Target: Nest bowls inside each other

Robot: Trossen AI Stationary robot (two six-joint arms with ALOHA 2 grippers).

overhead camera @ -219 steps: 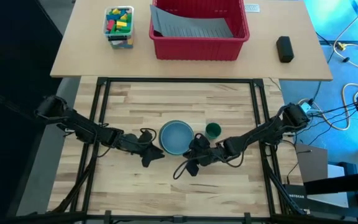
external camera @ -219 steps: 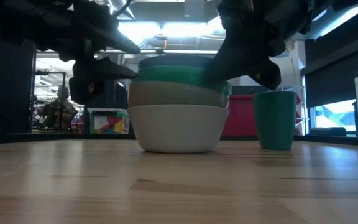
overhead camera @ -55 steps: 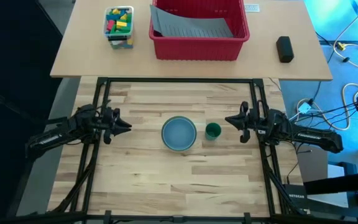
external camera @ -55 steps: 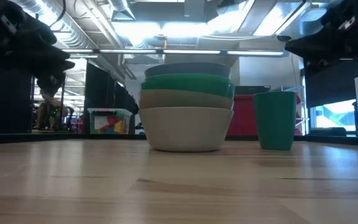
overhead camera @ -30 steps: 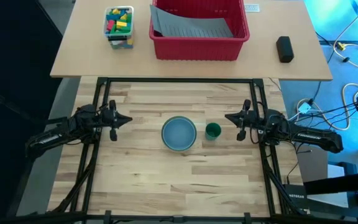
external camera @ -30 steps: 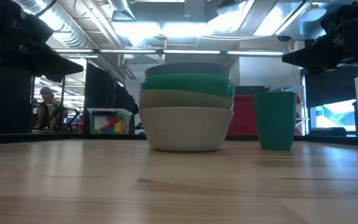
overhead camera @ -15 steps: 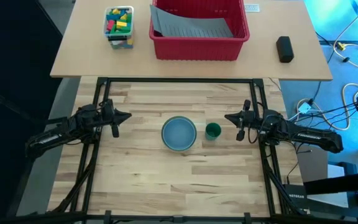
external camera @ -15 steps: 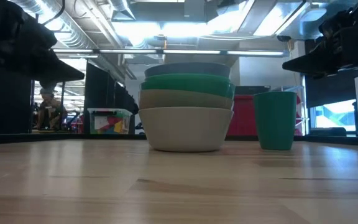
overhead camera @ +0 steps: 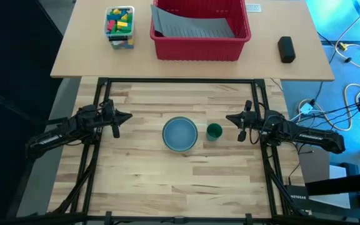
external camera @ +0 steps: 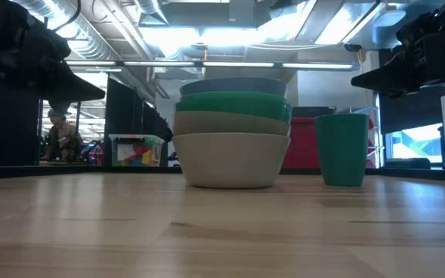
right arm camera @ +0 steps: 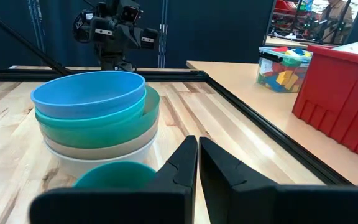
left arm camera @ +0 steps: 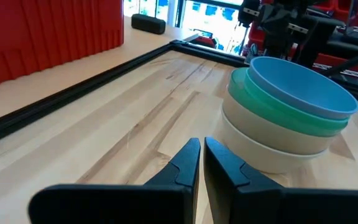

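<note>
The bowls [overhead camera: 180,134] stand nested in one stack at the table's middle, light blue on top, then teal green [external camera: 234,103], a pale one and a grey-white one [external camera: 230,160] resting on the wood. My left gripper [overhead camera: 128,117] hovers shut near the table's left edge, pointing at the stack [left arm camera: 284,115]. My right gripper [overhead camera: 229,118] hovers shut near the right edge, pointing at the stack [right arm camera: 95,118] past the small dark green cup [overhead camera: 214,130].
The dark green cup [external camera: 341,149] stands upright just right of the stack. On the far table lie a red bin [overhead camera: 200,29], a box of coloured blocks [overhead camera: 120,26] and a black object [overhead camera: 285,49]. Black frame rails [overhead camera: 180,81] border the wooden table.
</note>
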